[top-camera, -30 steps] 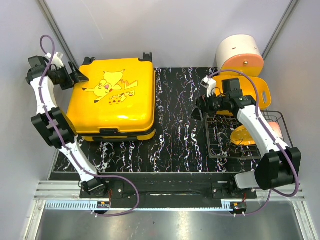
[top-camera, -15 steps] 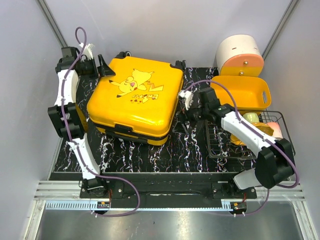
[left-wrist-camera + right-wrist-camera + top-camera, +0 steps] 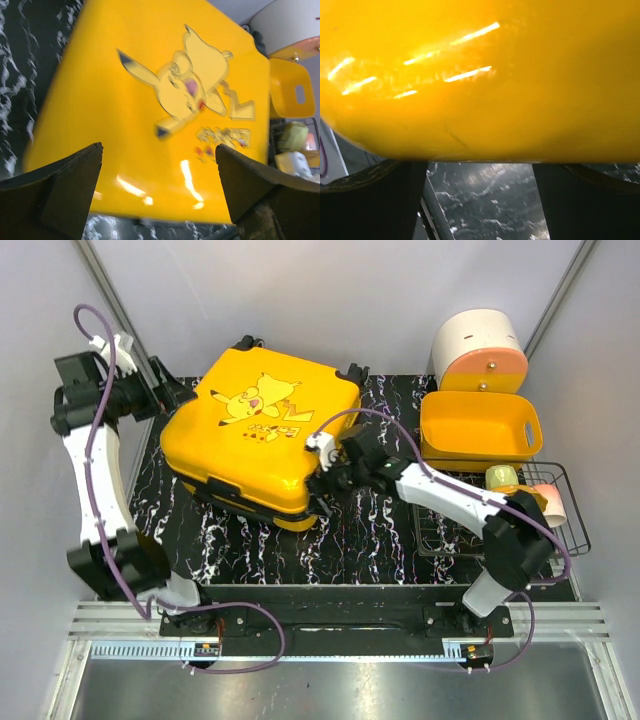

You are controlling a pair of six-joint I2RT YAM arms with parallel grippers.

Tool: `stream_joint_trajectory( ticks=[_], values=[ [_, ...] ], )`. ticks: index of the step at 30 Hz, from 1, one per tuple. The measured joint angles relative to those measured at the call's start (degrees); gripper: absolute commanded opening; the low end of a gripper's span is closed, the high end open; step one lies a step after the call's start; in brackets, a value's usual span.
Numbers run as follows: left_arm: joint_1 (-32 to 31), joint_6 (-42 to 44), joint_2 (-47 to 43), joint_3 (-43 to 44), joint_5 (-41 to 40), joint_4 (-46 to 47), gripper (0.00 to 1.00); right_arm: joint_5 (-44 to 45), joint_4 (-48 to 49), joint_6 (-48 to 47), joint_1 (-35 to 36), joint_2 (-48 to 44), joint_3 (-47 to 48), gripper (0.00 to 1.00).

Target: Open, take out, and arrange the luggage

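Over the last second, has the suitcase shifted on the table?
Yes. The yellow suitcase has slid right, toward the fixed yellow basket, and turned clockwise as seen in the top view.

Left wrist view. Glossy yellow hard-shell suitcase (image 3: pixel 100 90) fills most of the frame, lid up, slightly blurred. Cartoon character print (image 3: pixel 190 95) sits right of lid centre, with small lettering just below it. Left gripper (image 3: pixel 159 149): both dark fingers (image 3: pixel 60 190) spread wide at the bottom corners, nothing clamped between them. Black white-veined tabletop (image 3: pixel 20 75) along the left edge. Yellow plastic basket with handle cut-out (image 3: pixel 287 82) at right; white-and-orange cylinder (image 3: pixel 287 27) above it.
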Motion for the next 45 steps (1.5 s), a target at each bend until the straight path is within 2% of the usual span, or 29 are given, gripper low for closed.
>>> stream_joint_trajectory(
  ticks=[4, 7, 10, 13, 17, 20, 22, 26, 28, 33, 38, 45],
  values=[
    [1.1, -5.9, -13.6, -13.1, -0.1, 1.5, 0.99, 3.1, 0.9, 3.1, 5.9, 6.1, 6.8, 0.9],
    [3.1, -10.3, -18.8, -20.9, -1.0, 1.8, 0.99, 4.3, 3.2, 5.3, 9.4, 10.2, 11.8, 0.91],
    [5.1, -14.7, -22.1, -26.6, -2.7, 2.1, 0.99, 5.8, 5.0, 6.5, 10.5, 9.6, 12.7, 0.91],
    [6.5, -18.8, -26.1, -30.6, -3.7, 2.2, 0.99, 6.3, 7.8, 8.5, 7.3, 3.7, 9.1, 0.88],
    [7.1, -22.6, -32.1, -33.6, -4.2, 2.5, 0.99, 7.4, 9.9, 9.9, -3.7, -8.9, 0.4, 0.77],
    [8.5, -24.0, -34.9, -34.0, -4.0, 2.0, 0.98, 8.6, 10.8, 8.6, -10.1, -14.6, -4.2, 0.71],
    [10.2, -24.3, -35.6, -34.7, -3.5, 1.9, 0.97, 8.1, 11.8, 7.3, -12.4, -15.0, -6.1, 0.69],
    [14.0, -23.8, -35.1, -39.3, -2.4, 0.6, 0.82, 6.6, 13.2, 4.4, -15.9, -10.2, -7.6, 0.66],
    [15.9, -22.6, -34.4, -42.6, -3.2, -1.0, 0.78, 6.1, 14.1, 3.0, -17.1, -7.1, -7.6, 0.66],
    [20.6, -20.3, -33.8, -49.9, -7.0, -3.0, 0.66, 3.9, 16.9, 0.7, -18.0, -3.2, -7.6, 0.71],
    [21.1, -18.8, -31.3, -54.6, -9.7, 0.0, 0.62, 0.7, 21.1, -0.3, -18.2, -1.7, -7.6, 0.75],
    [20.0, -18.4, -22.0, -55.2, -10.5, 6.8, 0.59, -0.9, 23.4, -0.2, -18.6, -0.1, -7.6, 0.8]
  ],
)
